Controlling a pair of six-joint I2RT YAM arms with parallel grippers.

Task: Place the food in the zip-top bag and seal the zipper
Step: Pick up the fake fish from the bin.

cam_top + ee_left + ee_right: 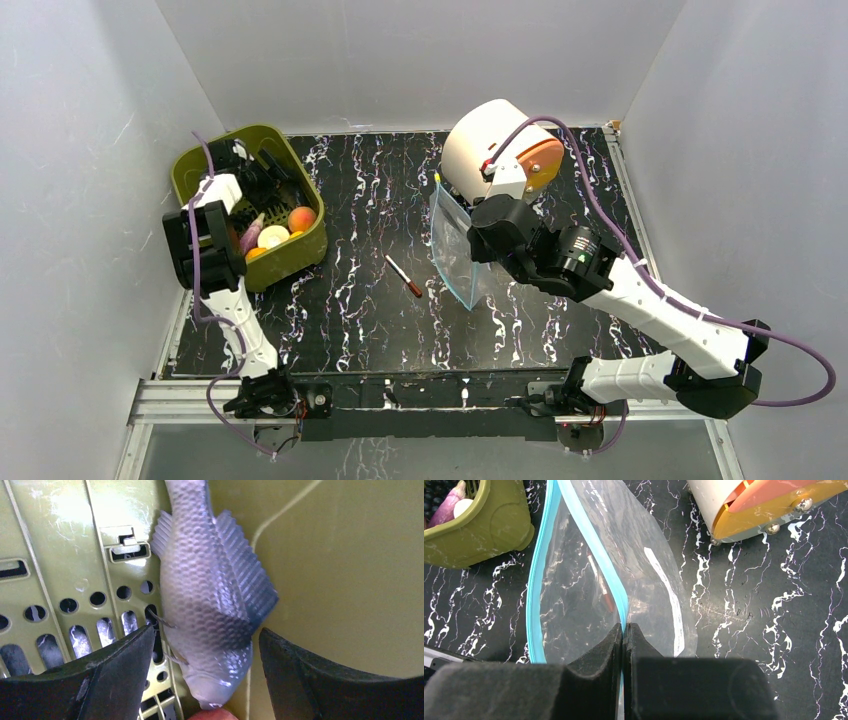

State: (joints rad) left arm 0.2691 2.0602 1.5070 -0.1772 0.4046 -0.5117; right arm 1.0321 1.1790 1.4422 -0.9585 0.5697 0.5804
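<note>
In the left wrist view the grey fish lies on the floor of the olive-green basket, against its wall. My left gripper is open, one finger on each side of the fish's head, and neither visibly touches it. A reddish round piece peeks in below the head. More food sits in the basket: a peach, a pale ball and a purple piece. My right gripper is shut on the zipper of the clear zip-top bag, holding it up with its mouth spread open.
The thin red-tipped pen lies on the black marbled table between basket and bag. A white drum with an orange face stands right behind the bag. The basket sits at the far left against the white wall.
</note>
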